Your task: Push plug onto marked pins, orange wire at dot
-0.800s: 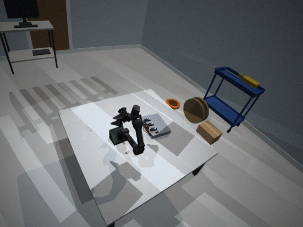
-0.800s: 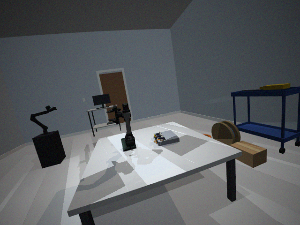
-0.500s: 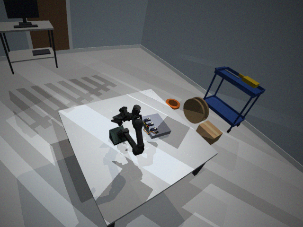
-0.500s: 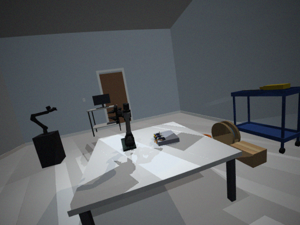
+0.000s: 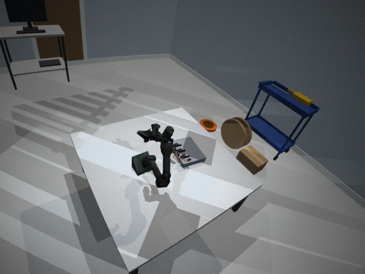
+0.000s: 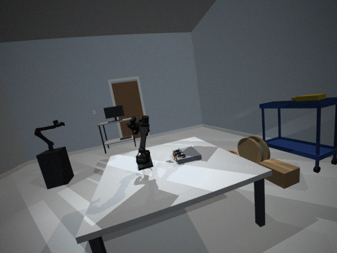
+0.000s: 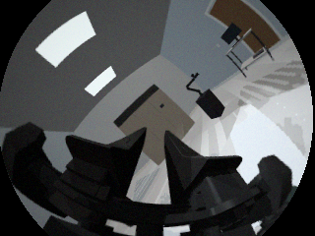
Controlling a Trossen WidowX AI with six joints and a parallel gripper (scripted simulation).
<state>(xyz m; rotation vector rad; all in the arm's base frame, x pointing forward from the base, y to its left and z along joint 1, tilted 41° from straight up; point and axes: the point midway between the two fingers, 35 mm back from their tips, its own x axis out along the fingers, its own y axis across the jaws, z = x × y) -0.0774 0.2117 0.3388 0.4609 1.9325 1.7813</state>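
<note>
The grey holder (image 5: 195,148) (image 6: 194,154) lies on the white table (image 5: 218,184) (image 6: 206,174). Several small dark blue servos sit along its left side in the top view, one of them a servo (image 5: 185,155) nearest that camera. An orange lead (image 6: 175,159) loops at the holder's edge. The plug, its holes, the pins and the coloured band are too small to tell apart. My gripper (image 5: 140,134) (image 6: 128,125) (image 7: 156,132) is partly open, with a narrow gap and nothing between the fingers. It is raised high above the table, away from the holder and pointing away from it.
The arm's dark green base block (image 5: 138,164) (image 6: 145,165) stands on the table beside the holder. Off the table are a cardboard box (image 5: 251,160) (image 6: 283,174), a large brown spool (image 5: 234,134) (image 6: 247,149), an orange ring (image 5: 201,124) and a blue cart (image 5: 270,134) (image 6: 298,152).
</note>
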